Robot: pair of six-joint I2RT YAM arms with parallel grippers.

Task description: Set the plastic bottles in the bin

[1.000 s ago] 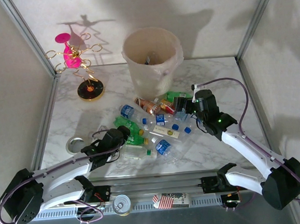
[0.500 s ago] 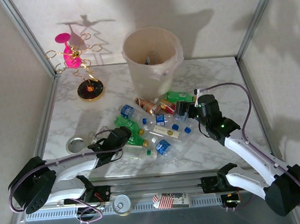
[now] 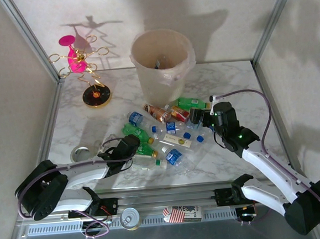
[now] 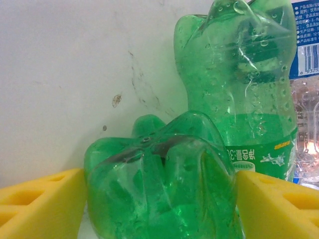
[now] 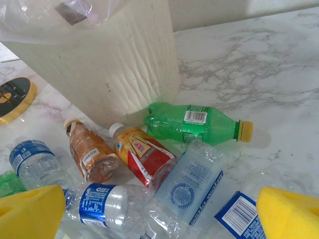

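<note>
- the left gripper (image 3: 130, 147) had slid in low at the 8 o'clock edge of the bottles (image 3: 166, 133) during the last second, and its arm had sunk flatter over the table (image 3: 229, 86).
- its fingers had narrowed from wide apart. in the left wrist view the yellow pads (image 4: 45, 199) touched both sides of a green bottle (image 4: 159, 189), whose base faced the camera. how firmly they pressed on it could not be told.
- the green bottle lay on the table, not lifted, with a second green bottle (image 4: 239, 89) just beside it at its 1 o'clock.
- the right gripper (image 3: 202, 116) had drawn back a little toward 4 o'clock and hung at the 3 o'clock edge of the pile. its fingers had stayed wide apart with nothing between them but the bottles lying below.
- that small retreat had uncovered a capped bottle (image 5: 194, 123), green with a yellow cap, lying near the foot of the bin (image 3: 146, 84).
- the bin stood at 12 o'clock from the pile. something dark showed inside it, too unclear to name.
- what it meant: the fingers were on both sides of the green bottle, so the next step was likely to lift it and carry it toward 12 o'clock over the rim.
- nearly all the bottles were on the table, so the task looked early.
- one risk was that the second green bottle, being so close, would be dragged or rolled as the first came up.
</note>
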